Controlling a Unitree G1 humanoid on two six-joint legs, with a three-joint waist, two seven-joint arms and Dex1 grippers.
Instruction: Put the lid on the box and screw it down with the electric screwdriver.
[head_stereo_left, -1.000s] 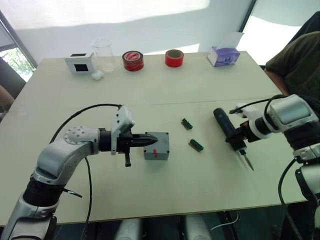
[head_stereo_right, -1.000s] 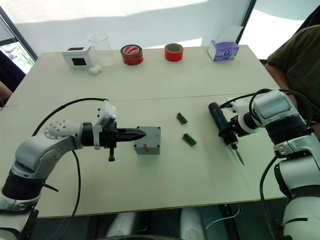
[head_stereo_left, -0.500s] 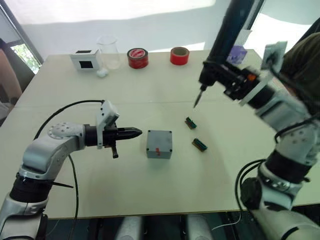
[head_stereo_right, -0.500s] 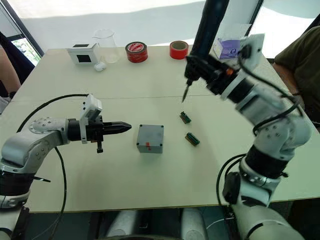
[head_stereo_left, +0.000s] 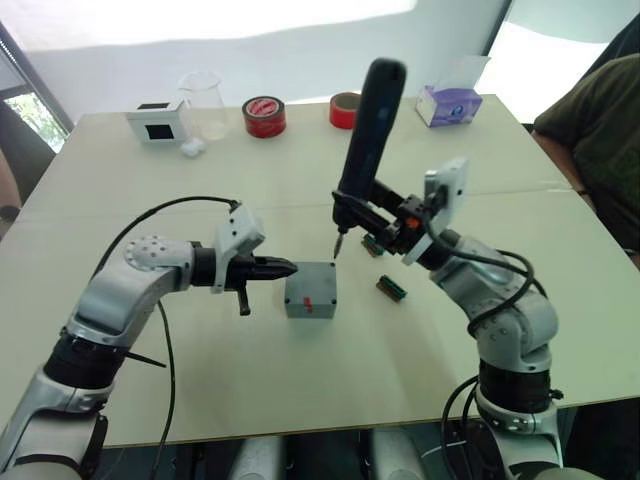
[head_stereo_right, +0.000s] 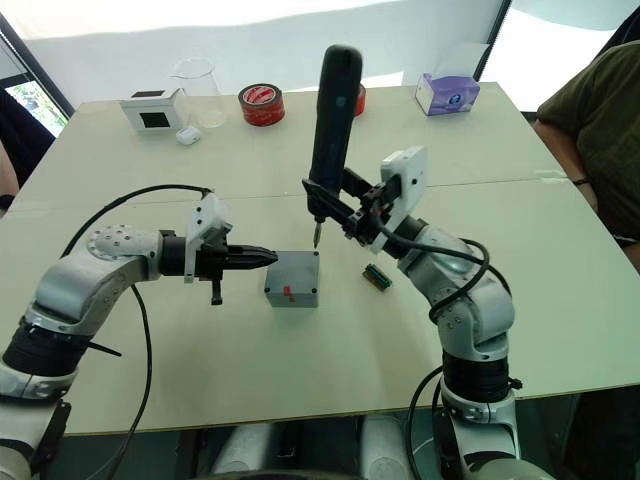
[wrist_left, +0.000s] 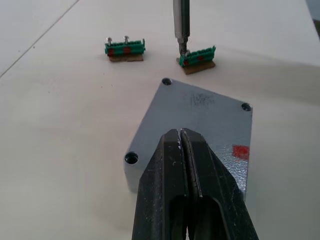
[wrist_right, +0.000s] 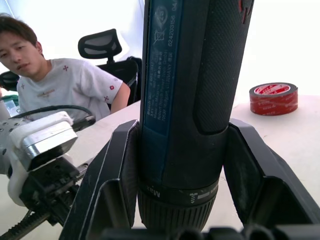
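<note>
Left eye view — grey box (head_stereo_left: 311, 290) on the tabletop (head_stereo_left: 300, 390), lid (head_stereo_left: 312, 277) already seated on top, red mark on the near wall. Left gripper (head_stereo_left: 283, 266) level with the lid, tips just beside its left edge. Electric screwdriver (head_stereo_left: 364, 135) upright in the right gripper (head_stereo_left: 392, 228), bit hanging above the far right corner of the lid, apart from it. Two small green terminal blocks (head_stereo_left: 392, 288) just right of the box.

Left wrist view — jaws clenched together, empty, over the lid's near edge; corner screw holes visible.

Right wrist view — jaws grasping the screwdriver barrel on both sides.

Risk, as a judgement — box not clamped, so an off-centre descent could skid the bit off the hole and shove or spin the box; tall tool could also tilt in the grip.
</note>
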